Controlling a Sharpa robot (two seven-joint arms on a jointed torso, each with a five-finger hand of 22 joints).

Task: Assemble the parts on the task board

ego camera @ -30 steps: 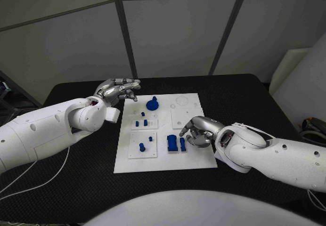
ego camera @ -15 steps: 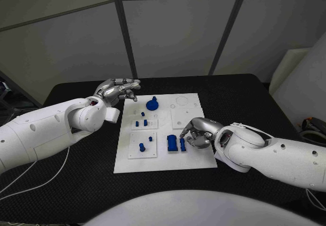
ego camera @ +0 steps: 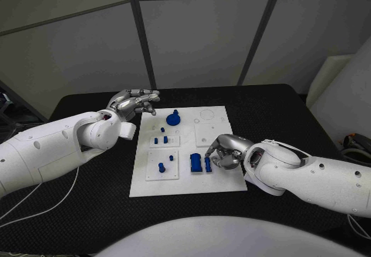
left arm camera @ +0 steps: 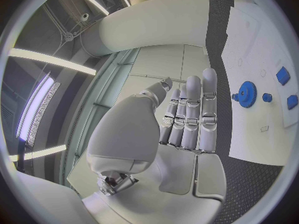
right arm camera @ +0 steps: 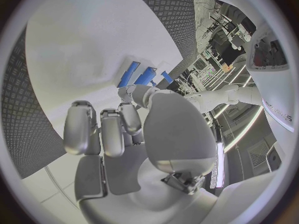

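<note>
The white task board (ego camera: 179,184) lies mid-table. On it stand a blue gear (ego camera: 173,118), several small blue pegs (ego camera: 161,140) and two blue blocks, one wide (ego camera: 196,162) and one narrow (ego camera: 208,164). My right hand (ego camera: 225,152) hovers well above the board just right of the narrow block, its fingers curled in with nothing between them. The right wrist view shows those blocks (right arm camera: 144,76) just past that hand (right arm camera: 127,129). My left hand (ego camera: 134,101) stays above the table off the board's far left corner, empty with fingers apart. The left wrist view shows this hand (left arm camera: 187,119) and the gear (left arm camera: 247,93).
Black table (ego camera: 93,198) surrounds the board on all sides. The board's right half carries white raised plates with round recesses (ego camera: 208,115). A white cable (ego camera: 46,187) runs across the table at the near left, under my left arm.
My right hand's fingertips have edged slightly toward the narrow blue block. The left hand and the parts have not moved.
</note>
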